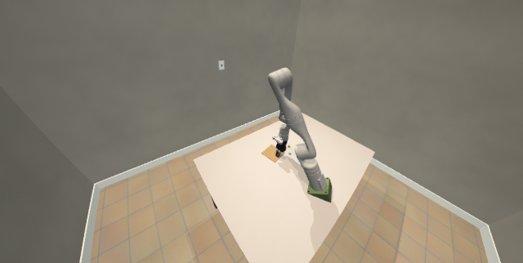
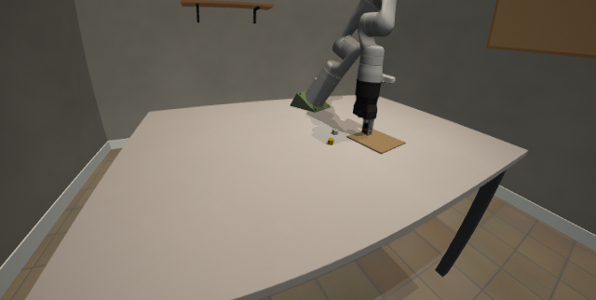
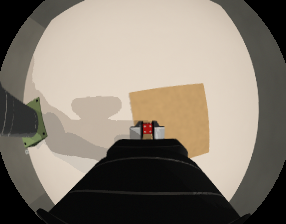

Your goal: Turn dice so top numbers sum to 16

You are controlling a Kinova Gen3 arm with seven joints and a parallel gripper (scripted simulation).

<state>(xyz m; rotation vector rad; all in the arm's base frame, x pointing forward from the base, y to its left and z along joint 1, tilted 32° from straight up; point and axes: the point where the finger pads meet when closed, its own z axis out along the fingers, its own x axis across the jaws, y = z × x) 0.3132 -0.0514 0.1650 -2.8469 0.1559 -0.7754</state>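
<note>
The red die (image 3: 147,129) (image 2: 365,130) has white pips, several on the face seen in the wrist view. My gripper (image 3: 147,127) (image 2: 368,132) (image 1: 278,154) is shut on it, a finger against each side. It points down over the edge area of the tan mat (image 1: 269,153) (image 2: 384,144) (image 3: 181,107) nearest the other dice. Whether the die touches the mat cannot be told. A yellow die (image 1: 289,146) (image 2: 331,142) and a grey-white die (image 1: 290,153) (image 2: 334,131) lie on the table beside the mat. Their top numbers are too small to read.
The arm's green base (image 1: 325,190) (image 2: 304,102) (image 3: 36,121) stands on the pale table (image 1: 245,189) (image 2: 209,188) (image 3: 144,50). The arm's shadow falls across the table between the base and the mat. A wooden shelf (image 2: 228,5) hangs on the wall.
</note>
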